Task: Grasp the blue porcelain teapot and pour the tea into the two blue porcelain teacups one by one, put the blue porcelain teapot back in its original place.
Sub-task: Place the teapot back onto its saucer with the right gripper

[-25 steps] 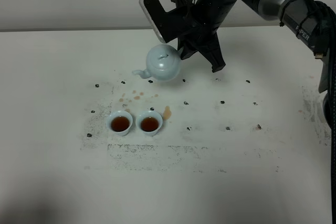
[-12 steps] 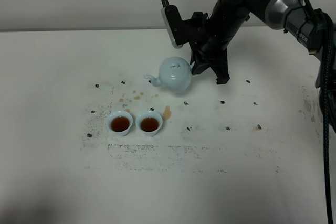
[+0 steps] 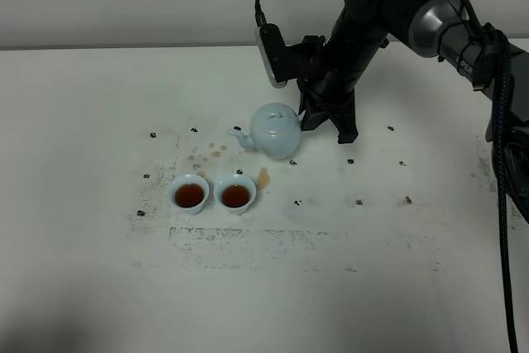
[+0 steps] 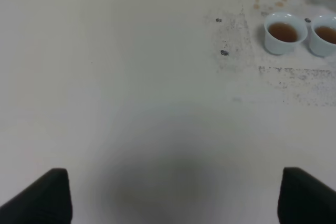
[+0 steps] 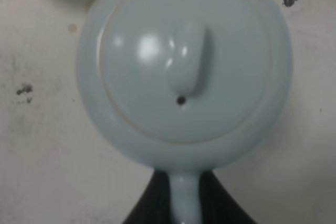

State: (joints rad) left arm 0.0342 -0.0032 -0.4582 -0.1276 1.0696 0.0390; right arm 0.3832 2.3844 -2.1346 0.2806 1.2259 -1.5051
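Teapot (image 3: 275, 130) sits upright low over the white worktop (image 3: 99, 287), just behind and to the right of the two cups, its handle pinched in the right gripper (image 5: 185, 195). In the right wrist view the dark fingers (image 5: 149, 203) press against either side of the pale loop handle, directly behind the lidded body, with the knobbed lid squarely in place. Whether the pot's base is touching the worktop or hanging just above it cannot be told from the high view.

The pot's long axis runs from handle to spout: the handle points back toward the right arm, the spout forward and to the left, toward the brown tea spots (image 3: 211, 153) on the worktop. The right arm is by far the nearer; it alone holds the pot.

The left gripper (image 4: 173, 198) hangs well apart over bare worktop on the left side, its two dark fingertips spread wide at the edges of its own view, nothing between them.

One teapot and two cups are on show. The left cup (image 3: 189, 194) and the right cup (image 3: 235, 194) stand side by side, almost touching, each filled with dark tea. A small puddle (image 3: 263, 177) lies just beside the right cup.

With both cups full, pouring looks finished; what remains appears to be setting the pot down and letting go of the handle.
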